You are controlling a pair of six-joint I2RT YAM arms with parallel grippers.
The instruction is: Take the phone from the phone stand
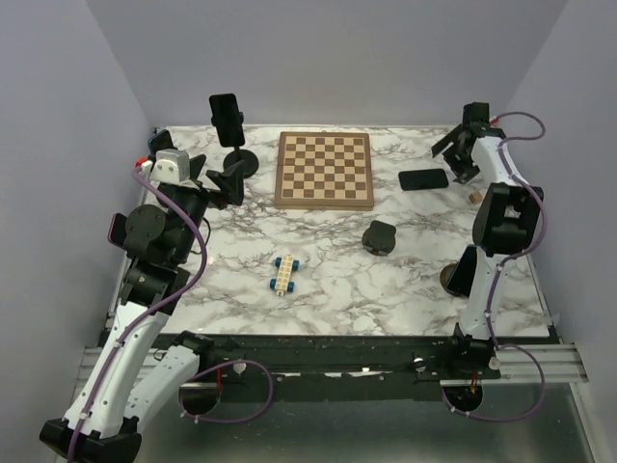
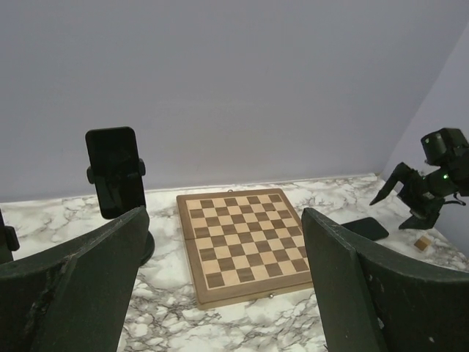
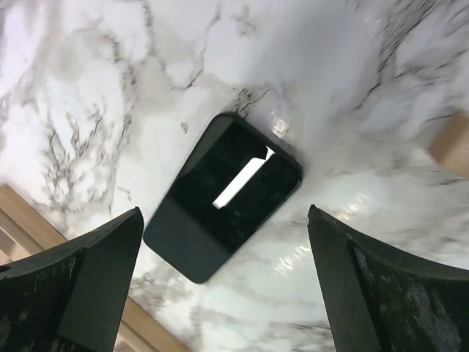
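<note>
A black phone (image 1: 227, 118) stands upright, clamped in the black phone stand (image 1: 241, 161) at the back left; it also shows in the left wrist view (image 2: 115, 170). My left gripper (image 1: 229, 183) is open and empty, high above the table in front of the stand. A second black phone (image 1: 424, 178) lies flat on the marble at the right. My right gripper (image 1: 455, 159) is open and empty, hovering above it. In the right wrist view this phone (image 3: 223, 196) lies between and beyond the fingers (image 3: 88, 286).
A wooden chessboard (image 1: 324, 170) lies at the back centre. A black round object (image 1: 380, 236), a blue and cream toy car (image 1: 284, 274) and a brown object (image 1: 450, 280) sit nearer. A small wooden block (image 1: 473, 196) lies by the flat phone. A white device (image 1: 172, 166) is at the left edge.
</note>
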